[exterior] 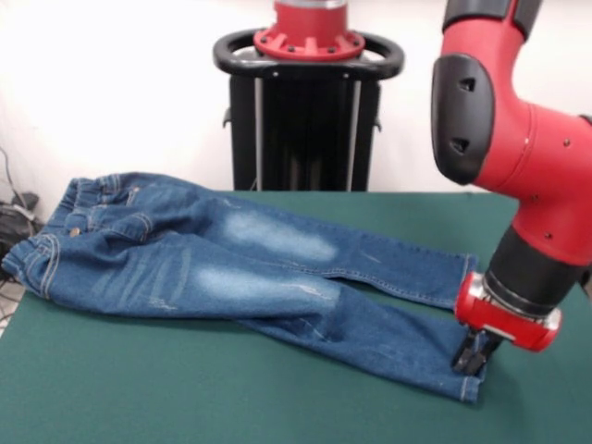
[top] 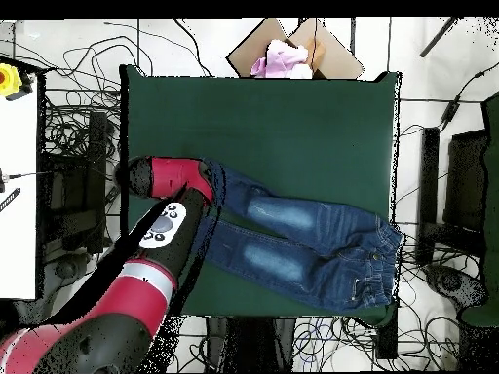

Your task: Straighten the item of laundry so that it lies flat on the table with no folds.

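Only the front view shows the hand (exterior: 470, 356) pinching the jeans' (exterior: 231, 264) hem.

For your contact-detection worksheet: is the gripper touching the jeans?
Touching. In the front view the gripper comes down onto the hem of the nearer leg of the jeans; no gap shows.

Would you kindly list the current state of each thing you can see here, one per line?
Jeans: spread out on the table, legs extended side by side, waistband at one edge, slight wrinkles near the hems.
Hand: lowered onto the hem end of one leg; shut, pinching the cloth.
Table: green surface, carrying the jeans.
Cardboard box: open beyond the table, pink cloth inside.
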Available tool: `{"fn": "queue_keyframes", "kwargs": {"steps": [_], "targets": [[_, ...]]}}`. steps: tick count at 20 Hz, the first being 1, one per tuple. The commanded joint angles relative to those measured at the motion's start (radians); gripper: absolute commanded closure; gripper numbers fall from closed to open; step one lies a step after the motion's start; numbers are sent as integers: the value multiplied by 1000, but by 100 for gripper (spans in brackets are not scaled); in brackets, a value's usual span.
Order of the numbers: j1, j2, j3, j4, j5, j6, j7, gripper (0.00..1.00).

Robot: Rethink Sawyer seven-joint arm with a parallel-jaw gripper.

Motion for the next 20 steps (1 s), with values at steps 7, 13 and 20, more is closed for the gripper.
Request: {"fn": "queue_keyframes", "kwargs": {"steps": [7, 13, 20], "targets": [[-125, -25, 417, 94, 115, -34, 121, 100], [-140, -41, 463, 110, 106, -23, 129, 100], [-172, -70, 541, 147, 120, -30, 135, 100]]}}
